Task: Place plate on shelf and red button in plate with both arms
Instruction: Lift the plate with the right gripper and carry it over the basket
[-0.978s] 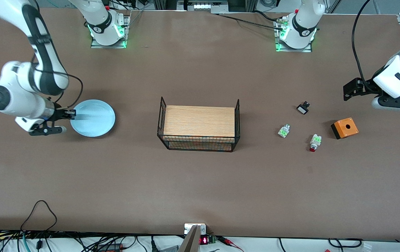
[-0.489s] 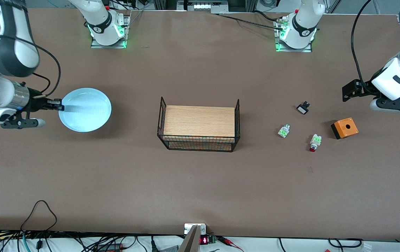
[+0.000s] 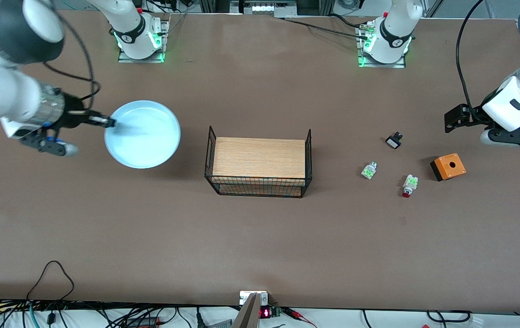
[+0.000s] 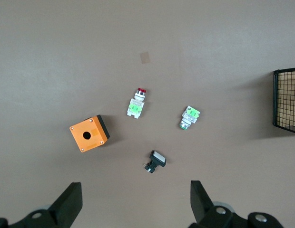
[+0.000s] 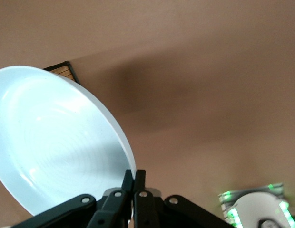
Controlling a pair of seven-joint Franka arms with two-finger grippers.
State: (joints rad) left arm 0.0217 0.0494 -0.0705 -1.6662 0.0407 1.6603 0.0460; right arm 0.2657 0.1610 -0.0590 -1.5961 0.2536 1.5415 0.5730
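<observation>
From the front, the plate point(image 3: 143, 134) is seen lifted clear of the surface point(image 3: 260, 237), its shadow cast below it, toward the right arm's end and beside the wire rack point(image 3: 258, 166) with its wooden top. It is pinched at its rim by the right claw point(image 3: 105, 121), whose fingers are closed tight on the edge. Toward the left arm's end, the red button point(image 3: 409, 186) is left lying on the surface, nearer the front camera than the orange box point(image 3: 448, 166) and the small black switch point(image 3: 394, 140). A white-and-green switch point(image 3: 369, 170) is set between the red button and the rack. The left claw point(image 3: 497, 130) is held up in the air above the surface near the orange box, the arm waiting.

In the left wrist view, the left claw's fingers point(image 4: 66, 205) are spread wide with nothing between them. The red button point(image 4: 136, 106), orange box point(image 4: 89, 133), black switch point(image 4: 155, 161) and white-and-green switch point(image 4: 190, 117) are all seen below, apart from one another.

In the right wrist view, the plate point(image 5: 52, 142) is shown tilted, its rim clamped by the right claw point(image 5: 133, 178), fingers pressed close together on it
</observation>
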